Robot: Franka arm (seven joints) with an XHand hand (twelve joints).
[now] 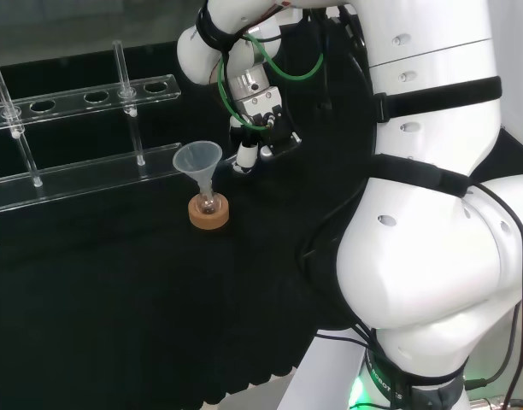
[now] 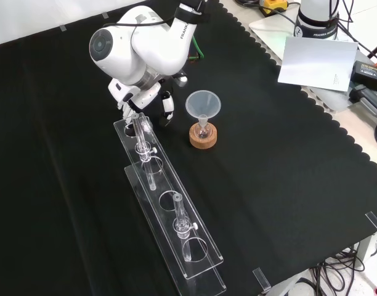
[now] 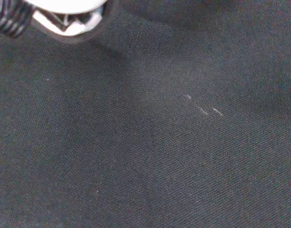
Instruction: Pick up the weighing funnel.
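Note:
The hand hangs low over the black cloth, just right of the funnel in the head view. Its fingers point down at the cloth and look spread, with nothing visible between them. In the front view the hand sits under the arm's white link, left of the funnel and at the far end of the clear rack. The wrist view looks closely at bare cloth with a few faint glints; I cannot tell what they are. A white part of the hand shows there, blurred.
The funnel stands in a small flask on a cork ring. A long clear rack holding glass tubes runs beside the hand. Papers and cables lie beyond the cloth's scalloped edge.

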